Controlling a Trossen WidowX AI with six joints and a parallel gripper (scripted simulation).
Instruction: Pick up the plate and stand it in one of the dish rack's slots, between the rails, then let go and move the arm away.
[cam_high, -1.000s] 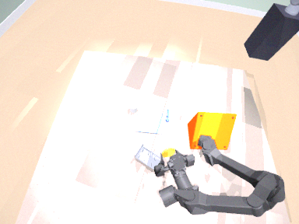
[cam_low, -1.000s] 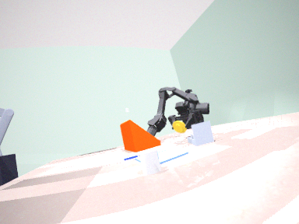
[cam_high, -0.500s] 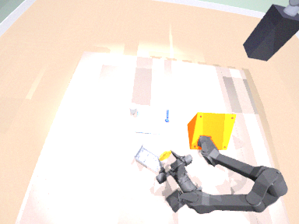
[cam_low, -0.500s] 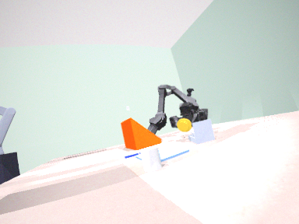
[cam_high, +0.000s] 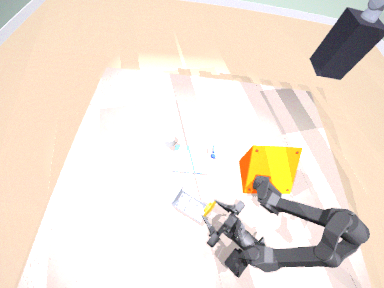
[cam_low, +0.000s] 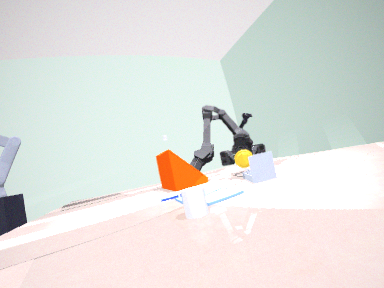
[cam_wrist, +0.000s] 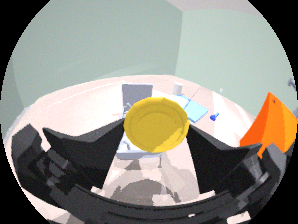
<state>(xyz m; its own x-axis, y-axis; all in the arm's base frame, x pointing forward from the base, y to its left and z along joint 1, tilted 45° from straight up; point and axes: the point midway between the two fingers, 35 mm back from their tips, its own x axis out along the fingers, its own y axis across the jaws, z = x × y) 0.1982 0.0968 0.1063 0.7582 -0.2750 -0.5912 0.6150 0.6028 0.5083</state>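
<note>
The yellow plate (cam_high: 209, 208) (cam_low: 243, 158) (cam_wrist: 156, 122) is round and stands nearly upright, its face showing in the exterior view and the wrist view. My gripper (cam_high: 210, 209) (cam_wrist: 156, 124) is shut on the plate, a finger at each side of its rim. The pale grey-blue dish rack (cam_high: 181, 201) (cam_low: 262, 167) (cam_wrist: 137, 93) has a tall panel at its far end. The plate is raised at the rack's end nearest the arm and hides the rack's middle in the wrist view. Whether it is over a slot, I cannot tell. The rails are washed out in the top view.
A large orange-yellow wedge (cam_high: 272, 167) (cam_low: 175, 172) (cam_wrist: 269, 125) stands beside the arm's base. A white cup (cam_low: 195, 203) (cam_wrist: 177, 89), a light-blue flat sheet (cam_wrist: 196, 111) and a small blue object (cam_high: 213, 154) (cam_wrist: 214, 117) lie beyond the rack. A dark block (cam_high: 345, 45) is at the upper right.
</note>
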